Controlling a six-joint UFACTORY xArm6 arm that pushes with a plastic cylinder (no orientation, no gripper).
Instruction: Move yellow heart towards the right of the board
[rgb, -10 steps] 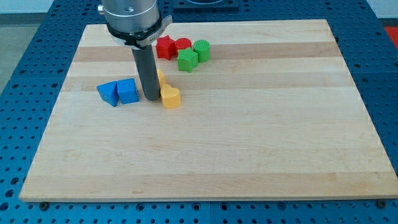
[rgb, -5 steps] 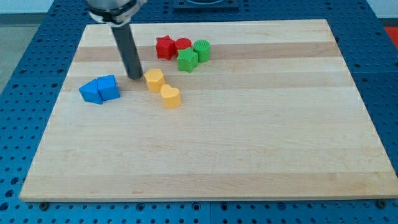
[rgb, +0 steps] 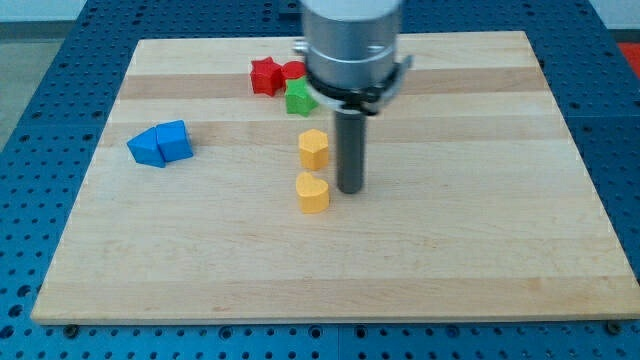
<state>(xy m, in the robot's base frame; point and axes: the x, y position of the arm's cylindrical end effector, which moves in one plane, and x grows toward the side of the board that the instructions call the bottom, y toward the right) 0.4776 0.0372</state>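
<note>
The yellow heart (rgb: 313, 192) lies near the board's middle, a little left of centre. A second yellow block (rgb: 314, 148), hexagon-like, sits just above it. My tip (rgb: 350, 189) rests on the board just right of the yellow heart, with a small gap between them. The arm's grey body (rgb: 351, 45) hangs above and hides part of the block cluster at the top.
A red star (rgb: 265, 75), a red block (rgb: 292, 71) and a green block (rgb: 299, 98) cluster at the view's top, partly hidden by the arm. Two blue blocks (rgb: 160, 144) touch each other at the left. The wooden board (rgb: 480, 220) ends on a blue pegboard.
My tip went from left of the yellow blocks to right of the heart. Both yellow blocks slid right, the heart also downward. Earlier the blue blocks were pushed left.
</note>
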